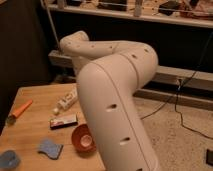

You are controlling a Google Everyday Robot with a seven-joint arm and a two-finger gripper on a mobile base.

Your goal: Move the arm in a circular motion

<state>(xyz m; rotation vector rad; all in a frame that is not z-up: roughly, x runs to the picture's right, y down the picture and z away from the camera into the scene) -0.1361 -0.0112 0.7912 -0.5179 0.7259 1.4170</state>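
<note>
1. The arm fills the middle. One thick segment rises from the bottom over the desk's right edge, bends at a rounded elbow, and runs back left to a joint above the far edge.
2. The wooden desk sits lower left.
3. A red bowl near the front edge is partly covered by the arm.
4. A white bottle lies toward the far edge, with a dark packet just before it.
5. An orange-handled tool lies at the left edge, and a blue sponge near the front.
6. The gripper is hidden behind the thick segment (apart or together, I cannot tell).
</note>
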